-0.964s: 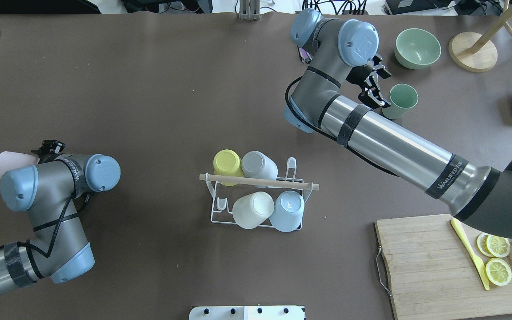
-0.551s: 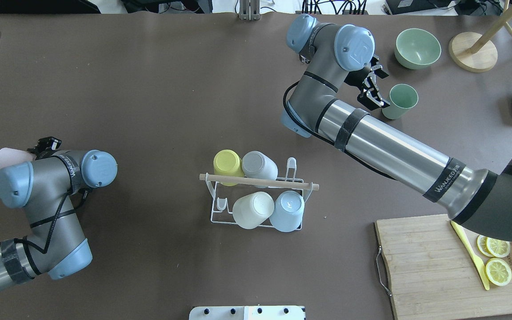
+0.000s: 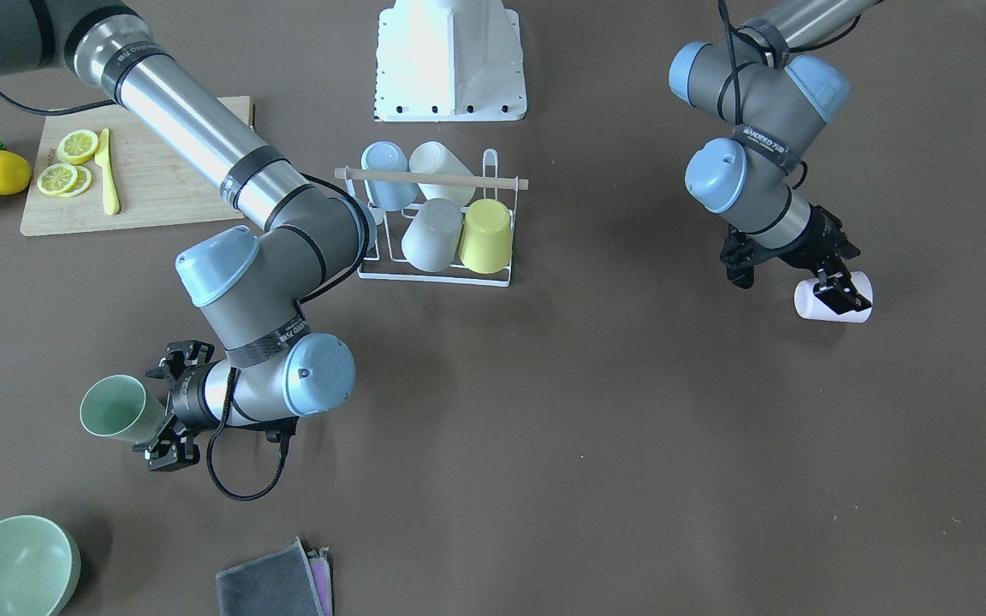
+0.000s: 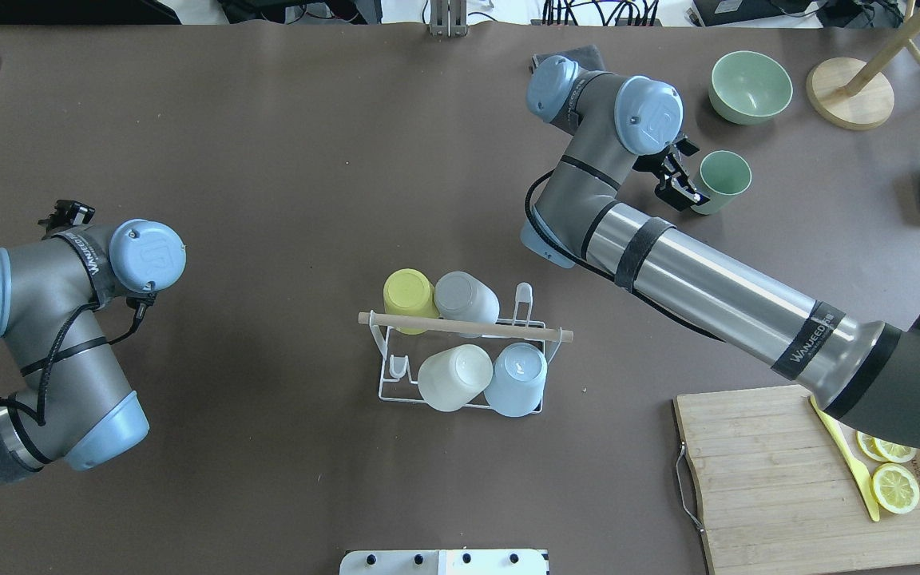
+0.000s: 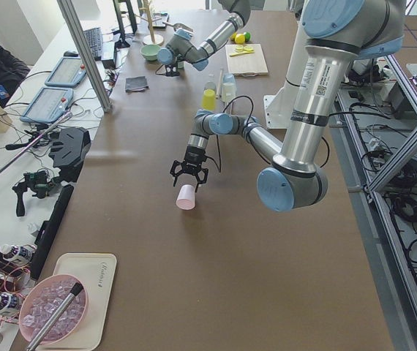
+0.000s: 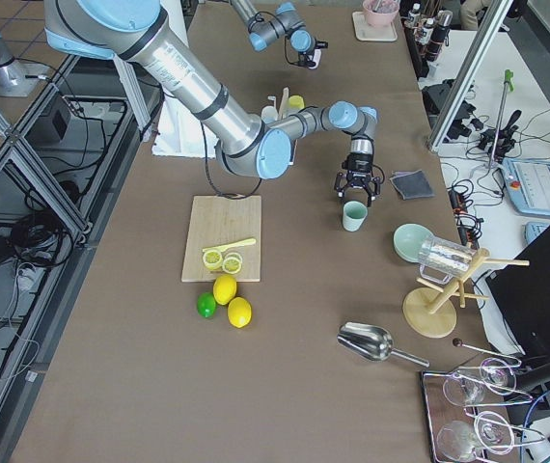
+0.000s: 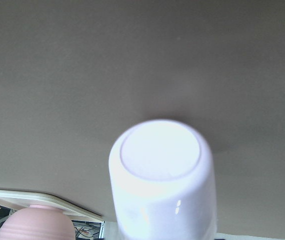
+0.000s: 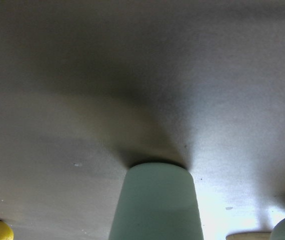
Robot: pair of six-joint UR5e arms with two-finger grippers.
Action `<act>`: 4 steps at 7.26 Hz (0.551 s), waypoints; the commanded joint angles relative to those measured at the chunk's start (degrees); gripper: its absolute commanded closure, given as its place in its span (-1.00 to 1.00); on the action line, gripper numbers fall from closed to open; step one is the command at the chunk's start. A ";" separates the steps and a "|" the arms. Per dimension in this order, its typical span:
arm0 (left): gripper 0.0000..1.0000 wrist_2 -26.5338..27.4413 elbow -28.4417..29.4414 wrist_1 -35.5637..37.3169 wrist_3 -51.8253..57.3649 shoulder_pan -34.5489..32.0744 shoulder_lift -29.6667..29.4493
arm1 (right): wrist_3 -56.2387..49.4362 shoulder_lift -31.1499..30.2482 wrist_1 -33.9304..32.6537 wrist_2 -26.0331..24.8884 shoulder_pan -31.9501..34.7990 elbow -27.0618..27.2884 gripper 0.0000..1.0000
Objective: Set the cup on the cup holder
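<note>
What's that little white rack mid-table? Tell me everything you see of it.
The cup holder is a white wire rack with a pale wooden rod across its top. It stands upright on the brown table. Upside down on it sit a yellow cup, a grey cup, a cream cup and a light blue cup. Two prongs stand bare. Only table and cups touch it.

Open tabletop (image 4: 284, 200) flanks the cup holder (image 4: 382, 383) on both sides; its wooden rod (image 4: 464, 326) and four seated cups (image 4: 454, 377) crowd the top, leaving bare prongs (image 4: 523, 302) at opposite corners.
</note>
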 commanded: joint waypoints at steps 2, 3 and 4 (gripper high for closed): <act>-0.93 -0.59 -5.96 -1.42 0.42 -5.40 0.04 | -3.18 -0.24 -0.04 -0.16 0.05 -1.62 -0.98; -0.93 -7.65 -6.42 -5.18 -0.19 -7.16 0.22 | -3.27 -0.24 -0.21 -0.59 0.14 -2.32 -0.98; -0.95 -13.11 -6.25 -9.65 -0.37 -8.40 0.92 | -3.71 -0.24 -0.48 -0.60 0.14 -2.67 -0.98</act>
